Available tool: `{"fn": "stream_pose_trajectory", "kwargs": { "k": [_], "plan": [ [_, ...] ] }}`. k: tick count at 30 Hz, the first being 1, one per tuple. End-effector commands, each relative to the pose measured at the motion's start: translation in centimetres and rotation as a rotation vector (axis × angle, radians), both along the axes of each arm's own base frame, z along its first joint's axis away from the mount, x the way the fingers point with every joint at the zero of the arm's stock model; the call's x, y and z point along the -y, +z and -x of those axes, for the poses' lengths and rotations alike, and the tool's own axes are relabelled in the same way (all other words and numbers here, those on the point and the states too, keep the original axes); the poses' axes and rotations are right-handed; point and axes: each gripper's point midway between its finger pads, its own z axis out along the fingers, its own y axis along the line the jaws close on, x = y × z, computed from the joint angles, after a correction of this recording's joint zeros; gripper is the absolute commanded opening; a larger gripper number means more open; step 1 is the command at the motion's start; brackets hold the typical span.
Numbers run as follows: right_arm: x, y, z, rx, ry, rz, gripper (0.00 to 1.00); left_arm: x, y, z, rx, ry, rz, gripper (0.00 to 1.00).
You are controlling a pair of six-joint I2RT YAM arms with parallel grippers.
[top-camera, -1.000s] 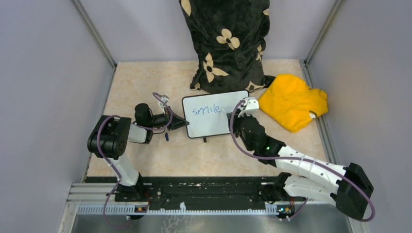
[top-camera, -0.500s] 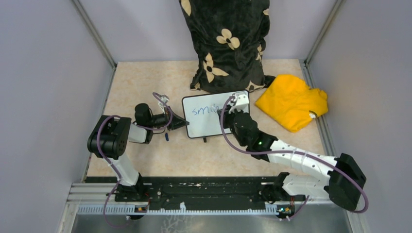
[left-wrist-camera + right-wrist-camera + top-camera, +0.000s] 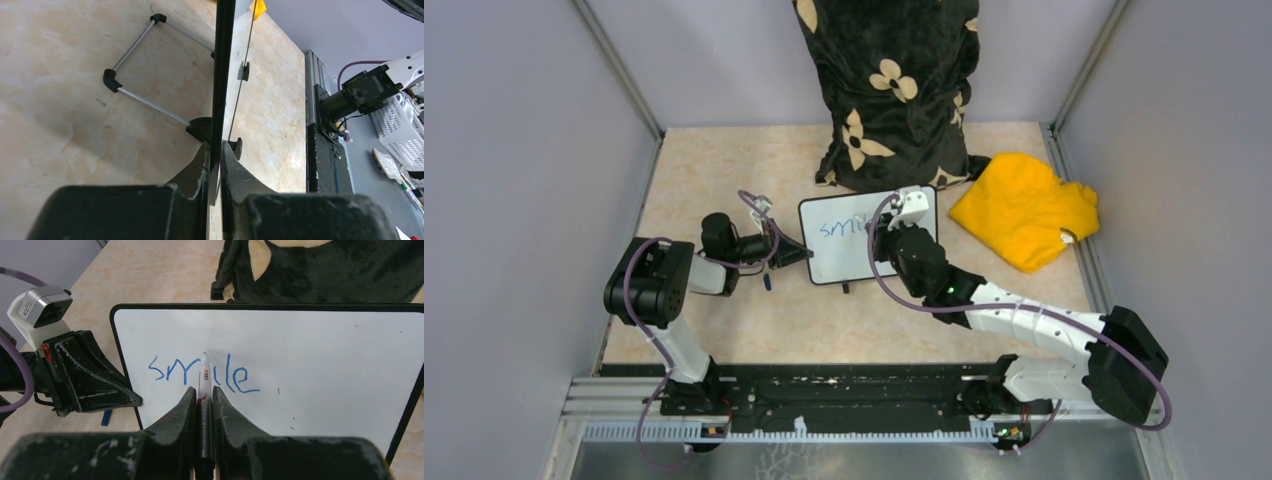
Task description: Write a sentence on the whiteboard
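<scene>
The right arm is swinging left across the whiteboard, and the right gripper is now hanging over the middle of the blue word rather than at the board's right edge. Its fingers are clamping a marker, whose tip is pointing between the "m" and "l" of the sentence, so far "smile". The left gripper is pinching the board's left edge. The board is sitting mid-table toward the far edge, just before a dark flowered cushion, with a yellow cloth lying near its right.

one whiteboard, one marker — two grippers
</scene>
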Motion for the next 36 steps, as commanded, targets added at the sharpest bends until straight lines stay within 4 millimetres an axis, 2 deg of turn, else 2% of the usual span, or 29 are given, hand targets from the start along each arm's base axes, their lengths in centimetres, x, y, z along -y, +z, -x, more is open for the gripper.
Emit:
{"fn": "stream_pose_trajectory", "kwargs": {
  "k": [1,12,24,27,31,34,36],
  "plan": [
    [-0.6,3.2,-0.6,0.063,-0.019,-0.065,0.00,0.2,-0.6,-0.1,-0.015,-0.004,-0.011,0.00],
    [-0.7,2.1,-0.9,0.047,-0.032,-0.051,0.00,0.2,-0.6,-0.1,-0.015,-0.005,-0.011,0.00],
    [0.3,1.2,-0.7,0.028,-0.060,-0.041,0.00,0.2,-0.6,-0.1,-0.016,-0.005,-0.011,0.00],
    [-0.1,1.8,-0.3,0.039,-0.019,-0.060,0.00,0.2,-0.6,-0.1,-0.016,-0.005,-0.011,0.00],
    [-0.6,3.8,0.7,0.076,0.050,-0.120,0.00,0.2,-0.6,-0.1,-0.015,-0.006,-0.011,0.00],
    [-0.3,5.2,1.3,0.095,0.069,-0.146,0.00,0.2,-0.6,-0.1,-0.015,-0.007,-0.011,0.00],
    [0.4,5.4,1.7,0.096,0.062,-0.145,0.00,0.2,-0.6,-0.1,-0.017,-0.007,-0.011,0.00]
  ]
}}
